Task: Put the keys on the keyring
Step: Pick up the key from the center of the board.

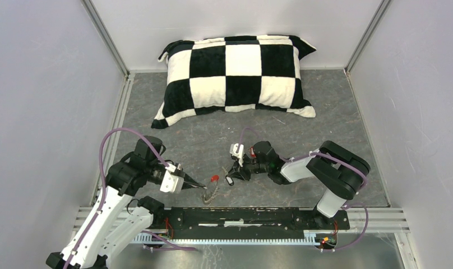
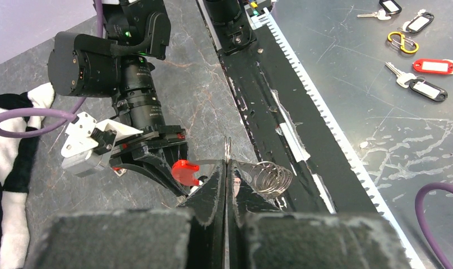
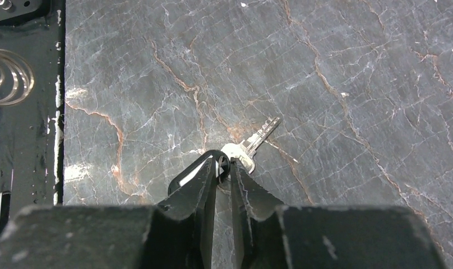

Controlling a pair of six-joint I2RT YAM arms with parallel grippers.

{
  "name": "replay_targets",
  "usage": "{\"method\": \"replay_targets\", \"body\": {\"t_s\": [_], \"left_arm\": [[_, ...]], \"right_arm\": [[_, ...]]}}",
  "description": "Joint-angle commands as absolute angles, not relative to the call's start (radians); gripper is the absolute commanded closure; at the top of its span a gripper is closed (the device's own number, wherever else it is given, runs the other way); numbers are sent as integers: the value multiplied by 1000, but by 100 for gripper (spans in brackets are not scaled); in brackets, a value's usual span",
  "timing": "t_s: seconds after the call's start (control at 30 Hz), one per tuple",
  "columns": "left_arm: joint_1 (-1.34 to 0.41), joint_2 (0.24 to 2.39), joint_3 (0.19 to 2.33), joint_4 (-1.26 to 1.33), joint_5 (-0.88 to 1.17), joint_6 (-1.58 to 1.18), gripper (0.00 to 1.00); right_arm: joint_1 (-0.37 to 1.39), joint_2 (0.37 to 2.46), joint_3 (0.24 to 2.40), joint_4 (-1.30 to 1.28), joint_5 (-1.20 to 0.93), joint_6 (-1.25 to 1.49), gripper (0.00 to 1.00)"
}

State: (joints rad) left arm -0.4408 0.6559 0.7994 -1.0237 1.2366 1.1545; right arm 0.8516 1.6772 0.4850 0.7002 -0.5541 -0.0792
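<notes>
The keyring is a thin silvery wire whose springy coil (image 2: 272, 178) lies by the black rail. It has a short red section (image 2: 182, 171). My left gripper (image 2: 228, 165) is shut on the wire between coil and red section, high over the mat. In the top view it (image 1: 200, 185) is just left of the coil (image 1: 210, 194) and the red section (image 1: 215, 179). A silver key (image 3: 252, 144) with a black-and-white head (image 3: 186, 175) lies on the mat. My right gripper (image 3: 224, 163) is part open around that key's small ring, just right of the red section in the top view (image 1: 231, 178).
A black-and-white checked pillow (image 1: 235, 73) lies at the back of the grey marbled mat (image 1: 325, 123). The black rail (image 1: 241, 216) runs along the near edge. Beyond the rail, several spare tagged keys (image 2: 426, 67) lie on a scratched surface. White walls enclose the sides.
</notes>
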Motion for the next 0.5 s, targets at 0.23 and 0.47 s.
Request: {"method": "replay_targets", "body": {"t_s": [0.23, 0.47], "left_arm": [[-443, 647, 820, -1025, 1271, 1208, 98], [-443, 652, 822, -1027, 1272, 1212, 98]], "right_arm": [[848, 1698, 522, 652, -559, -116, 82], [848, 1696, 527, 672, -586, -114, 100]]}}
